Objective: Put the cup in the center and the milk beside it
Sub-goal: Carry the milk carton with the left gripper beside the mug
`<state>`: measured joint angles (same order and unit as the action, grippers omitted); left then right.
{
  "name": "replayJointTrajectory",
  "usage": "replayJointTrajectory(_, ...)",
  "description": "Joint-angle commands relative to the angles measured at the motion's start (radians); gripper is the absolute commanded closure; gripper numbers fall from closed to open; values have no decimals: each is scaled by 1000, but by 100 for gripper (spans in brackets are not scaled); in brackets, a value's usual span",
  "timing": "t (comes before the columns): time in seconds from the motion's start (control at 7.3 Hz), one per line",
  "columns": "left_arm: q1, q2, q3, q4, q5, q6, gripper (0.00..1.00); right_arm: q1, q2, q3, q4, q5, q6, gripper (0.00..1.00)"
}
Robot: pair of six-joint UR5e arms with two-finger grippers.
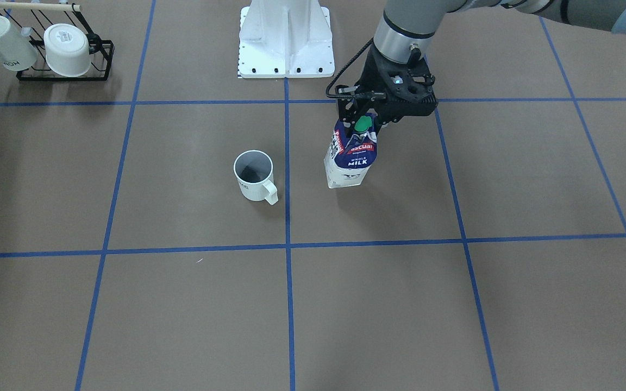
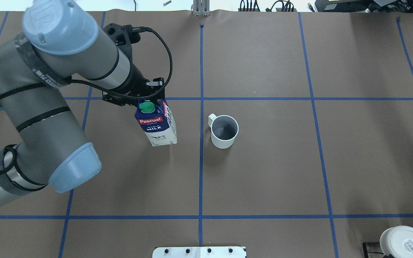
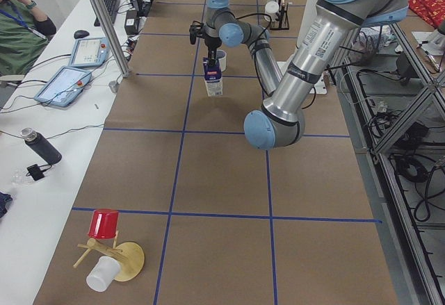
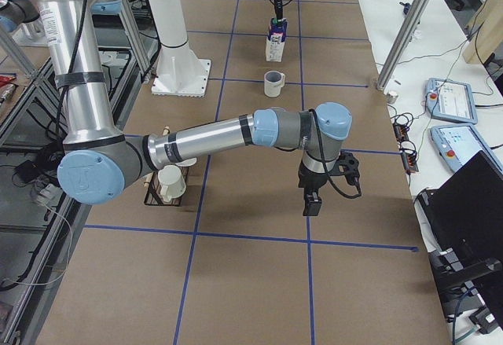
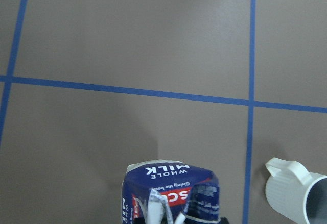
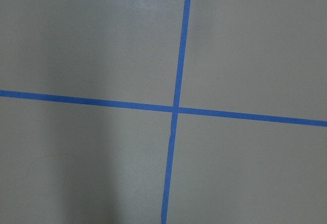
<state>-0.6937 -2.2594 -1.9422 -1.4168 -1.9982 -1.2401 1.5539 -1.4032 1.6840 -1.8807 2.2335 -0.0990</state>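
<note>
Milk (image 2: 156, 125) was pinched at its top fold in your left gripper (image 2: 148, 103), jaws closed on it, standing at 9 o'clock of the cup (image 2: 223, 132) in the overhead view, near but apart, with a tape line (image 2: 201, 161) between them. The cup stood upright in the middle squares (image 2: 264, 172), handle toward 10 o'clock. Whether the milk's base touched the paper (image 2: 264, 53) I could not tell, and it looked slightly tilted; you needed to level it, lower straight, and open slowly so it would not tip. Whether your right gripper (image 4: 313, 200), well apart from both, was open could not be told.
</note>
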Motion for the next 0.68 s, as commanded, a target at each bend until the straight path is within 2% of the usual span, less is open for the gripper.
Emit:
replayJointTrajectory(0.0, 55, -75, 35, 47, 24, -7, 53, 0, -2, 0, 0, 0, 1, 0)
replayJointTrajectory(0.14, 94, -83, 55, 45, 71, -4, 53, 0, -3, 0, 0, 0, -1, 0)
replayJointTrajectory(0.27, 105, -121, 95, 45, 85, -5, 53, 0, -2, -1, 0, -2, -1, 0)
replayJointTrajectory(0.55, 114, -132, 118, 39, 87, -2, 53, 0, -3, 0, 0, -2, 1, 0)
